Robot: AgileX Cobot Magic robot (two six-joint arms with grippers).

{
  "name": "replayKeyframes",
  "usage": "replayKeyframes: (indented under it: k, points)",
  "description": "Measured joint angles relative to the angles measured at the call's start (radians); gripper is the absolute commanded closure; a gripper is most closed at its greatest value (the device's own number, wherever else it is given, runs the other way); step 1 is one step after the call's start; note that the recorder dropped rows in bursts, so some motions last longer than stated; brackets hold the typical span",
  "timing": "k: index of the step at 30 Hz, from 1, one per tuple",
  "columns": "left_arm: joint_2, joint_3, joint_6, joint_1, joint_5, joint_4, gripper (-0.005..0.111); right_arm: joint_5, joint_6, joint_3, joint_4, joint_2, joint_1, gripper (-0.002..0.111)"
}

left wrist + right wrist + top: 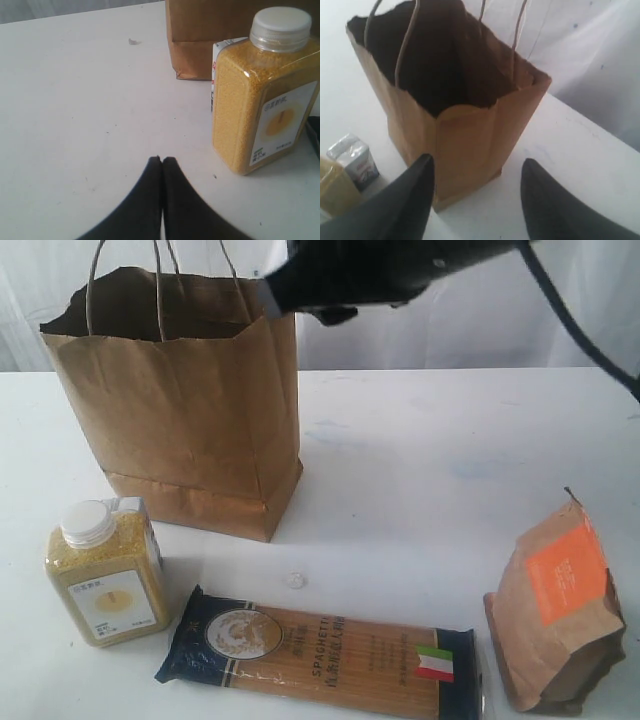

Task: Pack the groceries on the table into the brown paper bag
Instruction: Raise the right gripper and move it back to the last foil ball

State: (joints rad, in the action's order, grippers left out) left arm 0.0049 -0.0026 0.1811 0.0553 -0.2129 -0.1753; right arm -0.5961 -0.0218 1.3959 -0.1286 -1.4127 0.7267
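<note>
The brown paper bag (175,410) stands open at the table's (420,470) back left. In front of it stands the yellow-grain bottle (105,575), with a small carton (131,505) just behind it. The spaghetti packet (320,650) lies flat along the front edge. The orange-labelled pouch (560,605) sits at the front right. My right gripper (477,165) hangs open and empty above the table, beside the bag (470,125) near its rim; its arm (380,275) crosses the top. My left gripper (161,159) is shut on nothing, well above the table, a short way from the bottle (265,95).
A small white scrap (293,580) lies between the bag and the spaghetti packet. The bag's cord handles (165,280) stand up over its mouth. A white curtain hangs behind the table. The carton (355,157) shows beside the bag's base.
</note>
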Motion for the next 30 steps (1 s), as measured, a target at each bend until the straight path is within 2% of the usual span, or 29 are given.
replayKeyframes:
  k: [6,10,13,18,30]
  points:
    - [0.0,0.0,0.0,0.0,0.0,0.0,0.107,0.016,-0.004,-0.233,0.065,0.004,0.0,0.059]
    - [0.0,0.0,0.0,0.0,0.0,0.0,0.107,0.067,-0.004,-0.291,0.103,-0.086,0.0,0.054]
    - [0.0,0.0,0.0,0.0,0.0,0.0,0.107,0.125,-0.022,-0.294,0.129,-0.238,0.0,0.047]
    - [0.0,0.0,0.0,0.0,0.0,0.0,0.107,0.135,-0.059,-0.299,0.154,-0.394,0.0,0.046]
    - [0.0,0.0,0.0,0.0,0.0,0.0,0.107,0.001,-0.059,-0.135,0.181,-0.51,0.021,0.046]
